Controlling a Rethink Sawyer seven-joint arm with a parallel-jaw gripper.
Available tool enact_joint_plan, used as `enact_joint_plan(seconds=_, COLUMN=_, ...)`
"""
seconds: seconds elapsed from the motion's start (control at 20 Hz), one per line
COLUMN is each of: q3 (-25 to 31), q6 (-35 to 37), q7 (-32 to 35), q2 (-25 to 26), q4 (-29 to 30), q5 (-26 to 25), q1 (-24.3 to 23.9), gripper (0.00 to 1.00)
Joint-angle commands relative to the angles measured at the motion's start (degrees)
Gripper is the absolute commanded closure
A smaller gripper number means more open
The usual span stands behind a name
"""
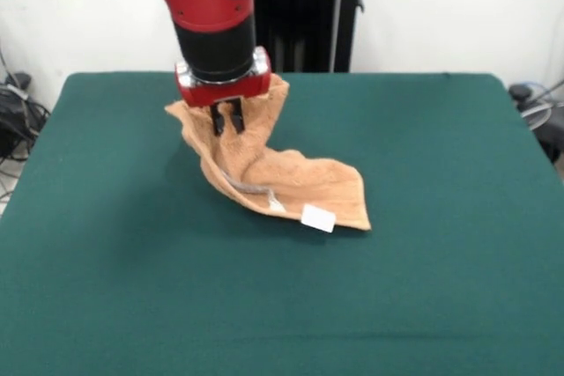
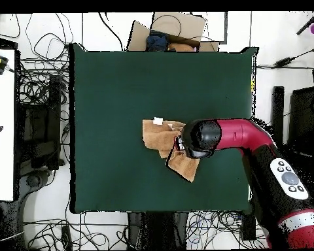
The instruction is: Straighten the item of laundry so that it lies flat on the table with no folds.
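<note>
Flattening is far from done — we see the gripper [image 1: 227, 118] pinching the towel [image 1: 291, 184] and holding its far end up off the table [image 1: 423, 288], mid-table, while the near end lies creased and folded.

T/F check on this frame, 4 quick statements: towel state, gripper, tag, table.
1. The towel lies flat with no folds. False: it is bunched, one end lifted.
2. The gripper is at the towel's raised end. True.
3. A white tag shows at the towel's low edge in the front view. True.
4. The towel hangs over the edge of the table. False: it sits well inside the green surface.
</note>
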Motion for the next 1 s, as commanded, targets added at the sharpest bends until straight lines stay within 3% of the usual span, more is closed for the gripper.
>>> enact_joint_plan(seconds=0.05, q3=4.33, q6=3.85, q7=-13.23, q2=-1.36, q4=2.1, q5=0.52, q1=-1.22, gripper=1.0)
enact_joint_plan(seconds=0.6, q3=2.22, q6=-1.98, q7=-0.13, q2=-8.87, q4=14.45, q5=1.8, q1=1.35, gripper=1.0)
enact_joint_plan(seconds=1.0, q3=0.47, q6=-0.64, q7=5.45, q2=-14.86, q4=17.83, q5=4.72, q1=5.34, gripper=1.0)
